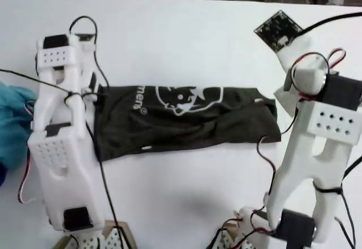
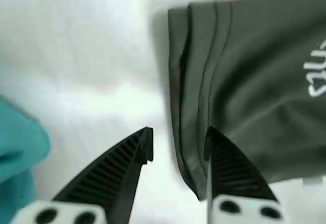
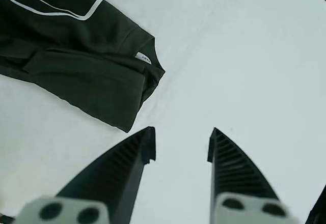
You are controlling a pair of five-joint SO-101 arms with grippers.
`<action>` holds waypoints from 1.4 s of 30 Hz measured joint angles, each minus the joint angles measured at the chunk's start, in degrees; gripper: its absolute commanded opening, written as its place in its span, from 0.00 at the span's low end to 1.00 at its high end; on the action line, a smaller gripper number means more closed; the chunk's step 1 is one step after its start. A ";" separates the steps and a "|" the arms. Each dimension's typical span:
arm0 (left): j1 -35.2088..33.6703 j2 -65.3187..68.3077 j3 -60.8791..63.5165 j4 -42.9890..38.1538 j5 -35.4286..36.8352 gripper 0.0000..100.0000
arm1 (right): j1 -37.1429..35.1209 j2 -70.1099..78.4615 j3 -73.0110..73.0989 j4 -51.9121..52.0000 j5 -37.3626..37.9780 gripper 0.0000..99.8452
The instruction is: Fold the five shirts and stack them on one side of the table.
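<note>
A black shirt (image 1: 186, 119) with a white print lies folded into a long strip across the middle of the white table (image 1: 186, 39). My left gripper (image 2: 178, 142) hangs open over the strip's left end, and the layered edge of the black shirt (image 2: 254, 81) runs between its fingers. My right gripper (image 3: 181, 142) is open above bare table, just off the strip's right end, where the black shirt (image 3: 76, 71) shows a small white label. The left arm (image 1: 59, 147) and right arm (image 1: 322, 130) stand at either end of the strip.
A teal shirt (image 1: 14, 119) lies bunched at the table's left edge, close to the left arm; in the left wrist view the teal shirt (image 2: 20, 147) is beside my gripper. Loose cables hang around both arms. Bare table lies behind and in front of the strip.
</note>
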 measured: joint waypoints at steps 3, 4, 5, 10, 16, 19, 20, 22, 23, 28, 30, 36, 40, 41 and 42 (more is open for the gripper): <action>0.53 -2.55 7.21 -1.32 0.00 0.19 | 0.00 -1.93 2.20 0.00 0.09 0.18; 0.62 -3.08 9.41 -2.73 0.00 0.19 | 0.00 -2.37 2.55 0.00 0.09 0.18; 0.62 -3.43 11.43 -4.48 0.00 0.19 | 0.00 -2.73 2.55 0.00 0.09 0.18; 0.70 -3.60 19.52 -12.75 -1.58 0.20 | 0.00 -4.13 2.55 0.00 0.09 0.18; 0.70 -6.24 24.97 -18.99 -4.48 0.19 | 0.00 -5.27 2.55 0.00 0.09 0.18; 0.70 -6.51 25.32 -19.25 -4.48 0.19 | 0.00 -5.45 2.55 0.00 0.09 0.18; 0.70 -6.51 25.32 -19.25 -4.48 0.20 | 0.00 -5.45 2.55 0.00 0.09 0.18; 0.70 -5.98 25.32 -19.25 -4.48 0.20 | 0.00 -5.45 2.55 0.00 0.09 0.18; 0.62 -5.36 25.32 -19.25 -4.48 0.21 | 0.00 -5.45 2.55 0.00 0.09 0.18; 0.44 -1.93 22.42 -17.85 -4.57 0.34 | 0.00 -5.45 2.55 0.00 0.09 0.18; 0.44 -0.26 19.96 -16.26 -4.48 0.33 | 0.00 -5.45 2.55 0.00 0.09 0.18; 0.44 3.69 14.68 -13.36 -5.45 0.30 | 0.00 -5.45 2.55 0.00 0.09 0.18; 0.44 6.59 10.46 -10.29 -5.54 0.15 | 0.00 -5.45 2.55 0.00 0.09 0.18; 0.44 7.38 9.14 -9.49 -5.54 0.09 | 0.00 -5.45 2.55 0.00 0.09 0.18; 0.44 8.09 7.91 -8.53 -5.54 0.03 | 0.00 -5.45 2.55 0.00 0.09 0.18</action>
